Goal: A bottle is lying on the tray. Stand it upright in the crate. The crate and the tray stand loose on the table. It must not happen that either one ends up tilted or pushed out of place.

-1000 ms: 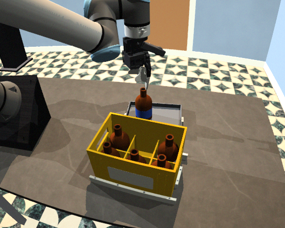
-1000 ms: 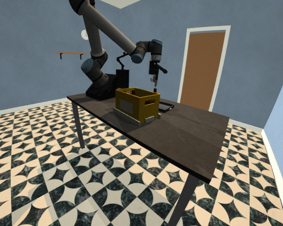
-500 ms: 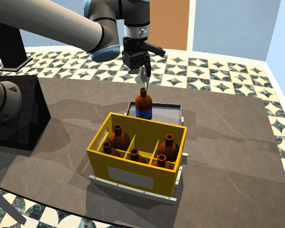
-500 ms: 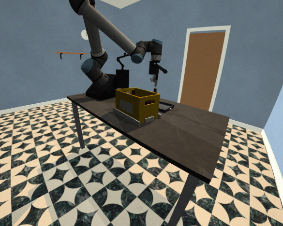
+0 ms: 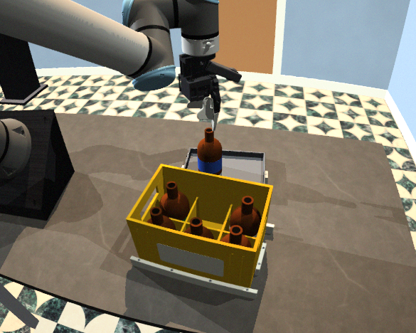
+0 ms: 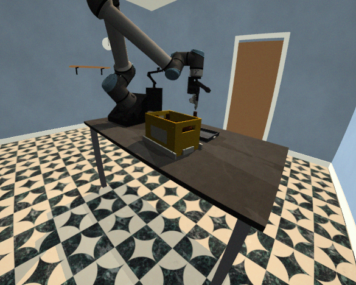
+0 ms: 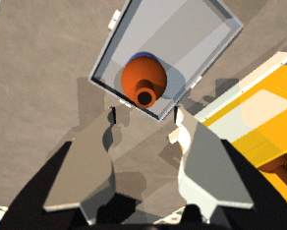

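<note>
A brown bottle (image 5: 209,152) with a blue label stands upright at the near-left corner of the grey tray (image 5: 236,165), just behind the yellow crate (image 5: 200,229). My gripper (image 5: 211,119) hangs straight above the bottle's neck, a little clear of it. Its fingers are partly open with nothing between them. In the wrist view the bottle's mouth (image 7: 144,97) lies just ahead of the fingertips, inside the tray (image 7: 177,49). The crate holds several brown bottles; its back middle cell (image 5: 210,212) is empty.
The crate sits in a grey rail frame (image 5: 195,277) on the dark table. The robot's black base (image 5: 21,161) stands at the left. In the exterior view the crate (image 6: 172,128) hides most of the tray (image 6: 209,134).
</note>
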`<state>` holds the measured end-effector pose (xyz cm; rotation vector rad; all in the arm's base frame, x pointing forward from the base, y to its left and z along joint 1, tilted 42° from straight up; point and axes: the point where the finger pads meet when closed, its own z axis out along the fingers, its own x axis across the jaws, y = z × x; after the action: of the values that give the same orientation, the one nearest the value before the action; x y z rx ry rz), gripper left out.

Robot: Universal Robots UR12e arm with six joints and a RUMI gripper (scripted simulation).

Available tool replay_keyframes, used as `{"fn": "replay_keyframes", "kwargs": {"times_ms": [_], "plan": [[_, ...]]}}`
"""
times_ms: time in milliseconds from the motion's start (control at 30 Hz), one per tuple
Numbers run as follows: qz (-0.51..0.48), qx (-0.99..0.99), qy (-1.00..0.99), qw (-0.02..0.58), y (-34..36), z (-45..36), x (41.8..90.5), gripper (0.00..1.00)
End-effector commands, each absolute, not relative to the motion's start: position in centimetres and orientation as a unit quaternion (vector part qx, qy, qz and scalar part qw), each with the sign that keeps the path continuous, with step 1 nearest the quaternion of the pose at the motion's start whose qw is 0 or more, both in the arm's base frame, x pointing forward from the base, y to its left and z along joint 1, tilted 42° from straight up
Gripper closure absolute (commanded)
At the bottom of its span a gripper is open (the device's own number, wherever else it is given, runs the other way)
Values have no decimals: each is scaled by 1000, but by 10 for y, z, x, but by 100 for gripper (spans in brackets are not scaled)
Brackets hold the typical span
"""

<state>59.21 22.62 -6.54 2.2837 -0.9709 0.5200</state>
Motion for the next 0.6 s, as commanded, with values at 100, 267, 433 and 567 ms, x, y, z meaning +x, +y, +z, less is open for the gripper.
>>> {"fn": "replay_keyframes", "kwargs": {"times_ms": [100, 267, 433, 567], "plan": [[196, 860, -365, 298, 226, -66, 593, 62], [196, 860, -365, 298, 225, -67, 593, 62], [196, 860, -365, 298, 222, -70, 593, 62], [196, 860, -365, 298, 221, -71, 593, 62]]}}
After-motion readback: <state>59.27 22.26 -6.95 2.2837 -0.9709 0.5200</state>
